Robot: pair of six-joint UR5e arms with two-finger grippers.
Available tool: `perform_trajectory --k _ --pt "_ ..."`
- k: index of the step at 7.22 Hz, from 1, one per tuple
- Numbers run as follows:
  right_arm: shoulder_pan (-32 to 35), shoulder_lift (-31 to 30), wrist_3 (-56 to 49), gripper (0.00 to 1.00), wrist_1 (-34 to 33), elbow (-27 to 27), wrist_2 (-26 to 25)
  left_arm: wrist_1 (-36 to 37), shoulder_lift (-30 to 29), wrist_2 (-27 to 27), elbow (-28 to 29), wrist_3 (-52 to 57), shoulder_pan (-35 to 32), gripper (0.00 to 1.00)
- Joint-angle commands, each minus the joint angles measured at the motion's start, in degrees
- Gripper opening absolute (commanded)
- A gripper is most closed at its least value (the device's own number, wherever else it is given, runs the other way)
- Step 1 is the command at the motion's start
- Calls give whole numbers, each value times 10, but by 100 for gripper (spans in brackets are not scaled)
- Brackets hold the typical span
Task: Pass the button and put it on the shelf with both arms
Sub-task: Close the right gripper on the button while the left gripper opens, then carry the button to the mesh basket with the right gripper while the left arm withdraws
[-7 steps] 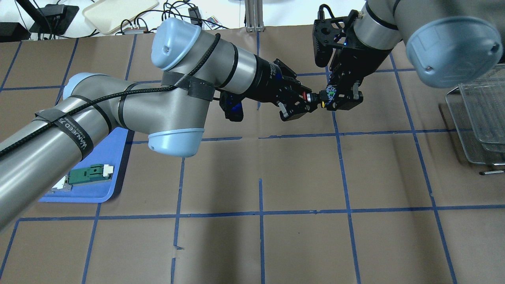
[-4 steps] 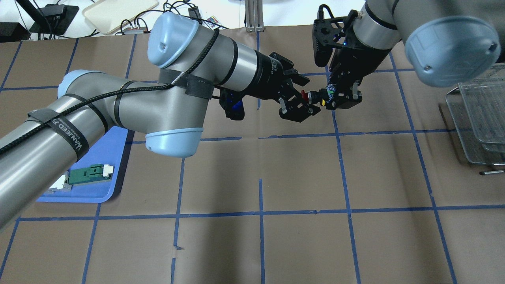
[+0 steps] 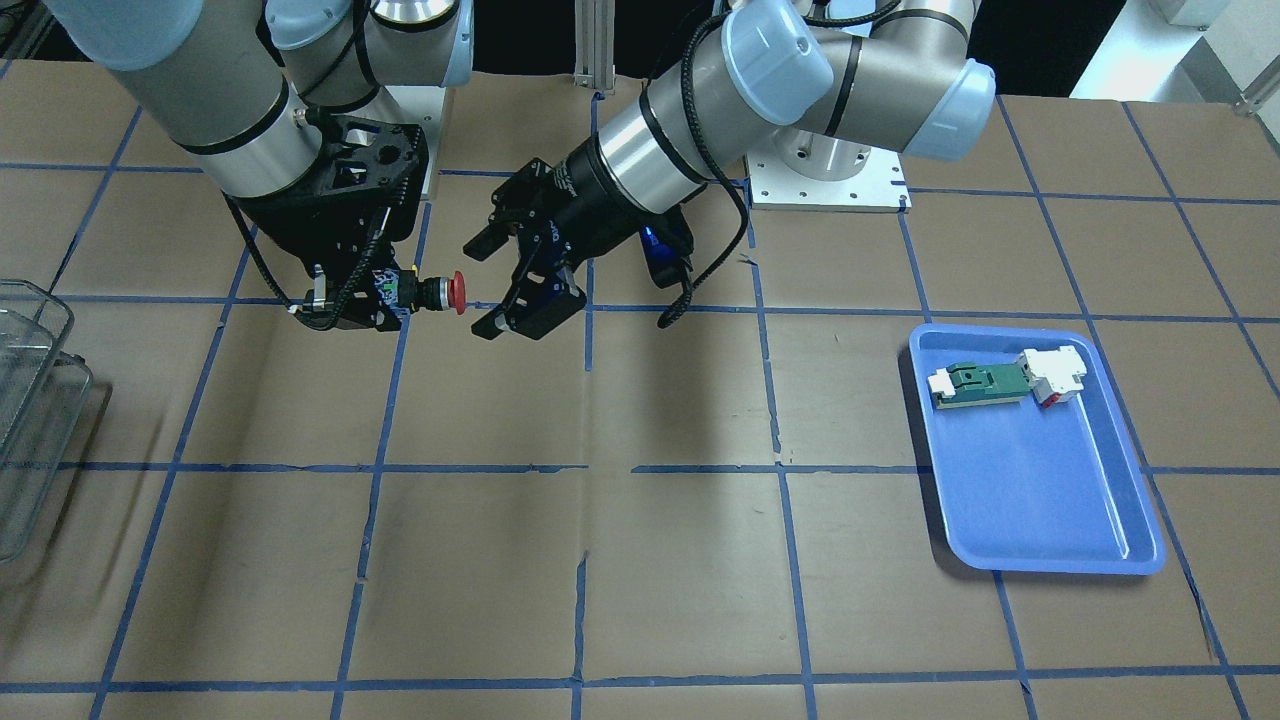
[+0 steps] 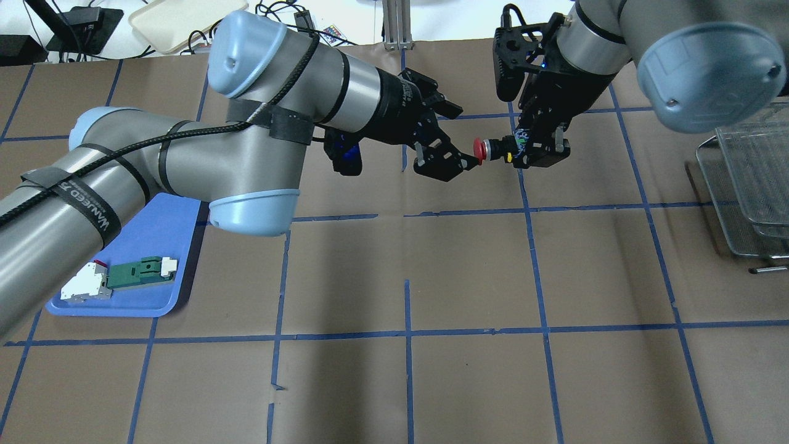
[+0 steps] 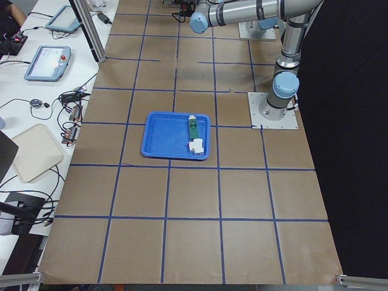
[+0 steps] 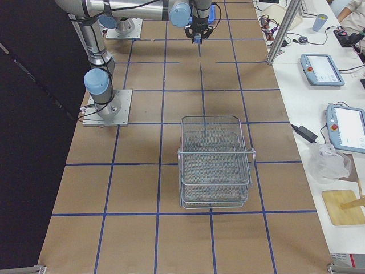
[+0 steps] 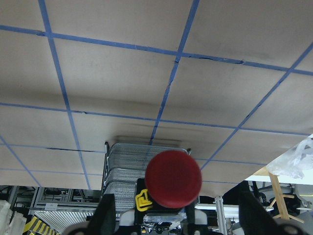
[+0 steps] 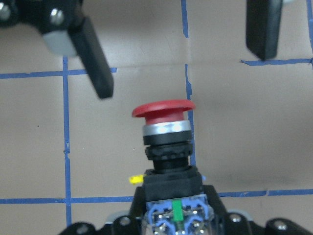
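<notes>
Blue tray (image 4: 161,232): far left on the worktop (image 4: 468,271) in your overhead view, partly under the left arm (image 4: 246,142). It holds a green-and-white part (image 4: 138,273) and, touching that part's end, a white block (image 4: 83,287).
Left gripper (image 4: 466,137): you see it held above the worktop, just right of centre and pointing right. Fingers (image 8: 95,58) are wide apart and hold nothing.
Gap: the red cap sits just off the left fingertips, in line with the space between them, and nothing touches. Your left wrist view has the cap centred and facing the lens.
Button (image 4: 490,149): in the air above the worktop, between the two grippers, lying level. Red cap points at the left gripper, the black collar is behind it, and the back block is in the right gripper.
Right gripper (image 4: 523,152): comes down from the far right, fingers clamped on the button's back block. Check your right wrist view, where the block sits at the bottom edge and the cap sticks out free.
Shelf (image 4: 746,179): right edge of the worktop, well apart from both grippers. The right side view shows its wire tiers (image 6: 214,162) with nothing in them.
</notes>
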Motion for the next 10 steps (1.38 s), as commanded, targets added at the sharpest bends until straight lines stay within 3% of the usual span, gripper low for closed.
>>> perform_trajectory --k 1,3,5,6,9,10 --pt "-94 4 0 0 0 -4 -8 -5 1 21 -8 125 66 90" --pt "-239 10 -68 0 -6 -4 -37 -94 1 87 -8 329 128 95" --pt "-343 72 -105 0 -100 -6 -99 -199 14 167 5 527 168 99" --pt "-391 111 -205 0 -125 -9 -101 -262 31 190 8 611 187 100" --pt "-429 134 -293 0 -152 -11 -99 -353 98 301 9 840 198 100" --pt "-429 131 -290 38 -149 -10 -100 -390 117 356 12 912 199 100"
